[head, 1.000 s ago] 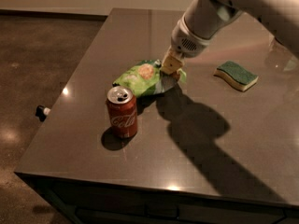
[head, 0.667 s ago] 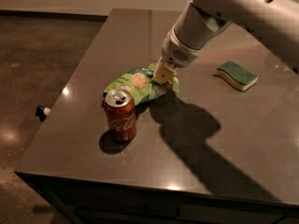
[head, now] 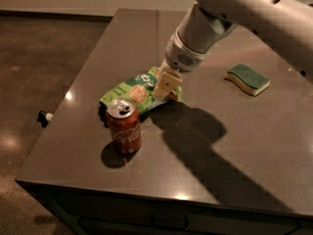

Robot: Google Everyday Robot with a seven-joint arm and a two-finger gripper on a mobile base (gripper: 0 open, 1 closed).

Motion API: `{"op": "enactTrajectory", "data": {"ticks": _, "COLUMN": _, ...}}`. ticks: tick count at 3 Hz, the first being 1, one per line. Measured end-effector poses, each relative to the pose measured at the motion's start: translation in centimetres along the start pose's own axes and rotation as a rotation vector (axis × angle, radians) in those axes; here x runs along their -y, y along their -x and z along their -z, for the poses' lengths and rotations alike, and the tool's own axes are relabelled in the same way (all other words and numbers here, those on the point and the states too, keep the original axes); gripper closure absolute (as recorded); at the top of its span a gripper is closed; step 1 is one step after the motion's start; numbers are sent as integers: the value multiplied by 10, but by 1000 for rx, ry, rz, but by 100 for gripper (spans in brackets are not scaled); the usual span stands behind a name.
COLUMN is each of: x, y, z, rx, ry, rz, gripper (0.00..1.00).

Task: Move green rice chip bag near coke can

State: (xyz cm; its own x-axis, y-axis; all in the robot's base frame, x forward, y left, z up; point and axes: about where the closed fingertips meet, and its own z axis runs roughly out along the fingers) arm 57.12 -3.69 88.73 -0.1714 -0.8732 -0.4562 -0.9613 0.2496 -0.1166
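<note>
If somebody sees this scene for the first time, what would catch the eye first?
The big white arm reaches down from the upper right, its end effector opening at the green rice chip bag at centre. The coke can stands just in front; a sponge lies far right.

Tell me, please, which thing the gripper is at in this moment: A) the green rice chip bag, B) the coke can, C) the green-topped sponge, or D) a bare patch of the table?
A: the gripper is down on the end of the green rice chip bag that lies farther from the coke can, while the can stands just in front of the bag and the sponge lies well apart from all three.
</note>
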Motion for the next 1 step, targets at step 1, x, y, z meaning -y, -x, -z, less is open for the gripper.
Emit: {"op": "enactTrajectory", "data": {"ticks": 1, "x": -1, "y": 1, "z": -1, "rx": 0, "ry": 1, "rz": 2, "gripper": 0}}
